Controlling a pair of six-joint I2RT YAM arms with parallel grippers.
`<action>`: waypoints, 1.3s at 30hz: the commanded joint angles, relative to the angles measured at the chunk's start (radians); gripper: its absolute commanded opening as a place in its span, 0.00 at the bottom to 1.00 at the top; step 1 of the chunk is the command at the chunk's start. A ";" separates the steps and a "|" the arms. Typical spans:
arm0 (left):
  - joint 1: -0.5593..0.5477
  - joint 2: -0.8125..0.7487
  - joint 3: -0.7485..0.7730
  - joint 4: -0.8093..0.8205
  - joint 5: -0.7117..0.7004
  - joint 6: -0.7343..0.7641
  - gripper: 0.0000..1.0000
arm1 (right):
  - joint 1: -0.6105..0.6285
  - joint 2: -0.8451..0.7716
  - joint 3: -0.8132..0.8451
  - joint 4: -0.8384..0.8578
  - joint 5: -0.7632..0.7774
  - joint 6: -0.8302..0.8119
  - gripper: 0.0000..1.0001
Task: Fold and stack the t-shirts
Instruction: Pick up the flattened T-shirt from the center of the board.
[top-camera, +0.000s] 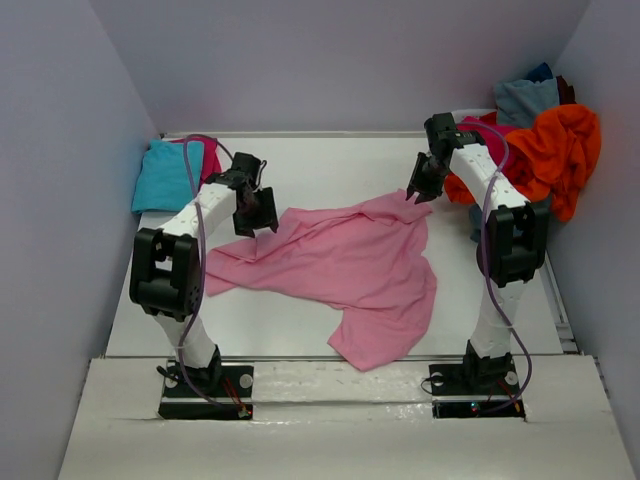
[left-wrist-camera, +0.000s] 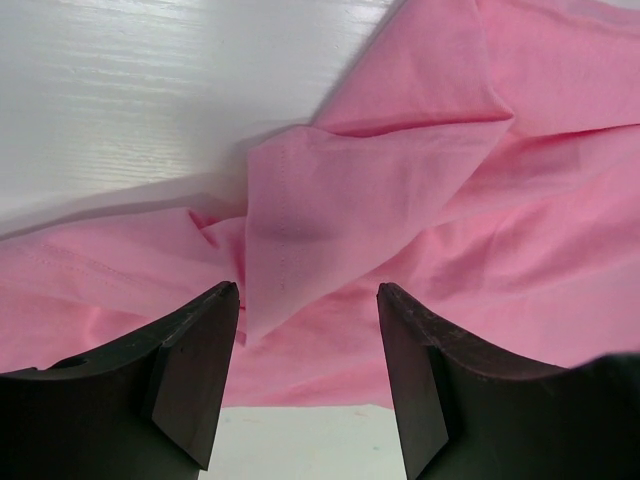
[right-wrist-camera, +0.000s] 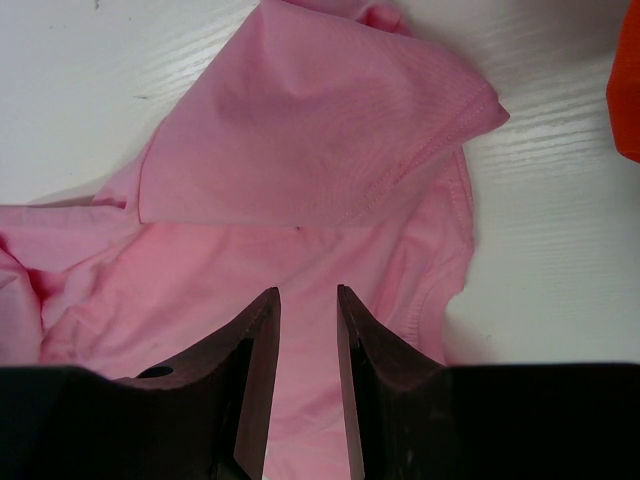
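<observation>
A light pink t-shirt (top-camera: 340, 260) lies crumpled and spread across the middle of the white table (top-camera: 330, 160). My left gripper (top-camera: 255, 225) hovers over its far left part, open and empty; the left wrist view shows a folded flap of the shirt (left-wrist-camera: 400, 180) beyond the gripper (left-wrist-camera: 305, 290). My right gripper (top-camera: 413, 195) sits at the shirt's far right corner. In the right wrist view the gripper (right-wrist-camera: 308, 290) has its jaws a narrow gap apart over a hemmed sleeve (right-wrist-camera: 300, 130), with nothing held.
A turquoise shirt (top-camera: 165, 175) with a magenta one (top-camera: 210, 160) beside it lies at the far left. At the far right is a pile of orange (top-camera: 560, 150), grey-blue (top-camera: 525, 100) and magenta cloth. Orange cloth also shows in the right wrist view (right-wrist-camera: 625, 80). Walls enclose the table.
</observation>
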 joint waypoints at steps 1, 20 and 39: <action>-0.009 -0.062 -0.020 -0.008 0.029 -0.008 0.69 | 0.007 -0.006 0.001 0.022 -0.006 -0.003 0.35; -0.009 -0.053 -0.088 0.034 0.112 -0.028 0.69 | 0.007 -0.012 -0.019 0.025 -0.008 -0.004 0.35; -0.009 -0.065 -0.112 0.031 0.049 -0.034 0.70 | 0.007 -0.001 -0.019 0.025 -0.009 -0.009 0.35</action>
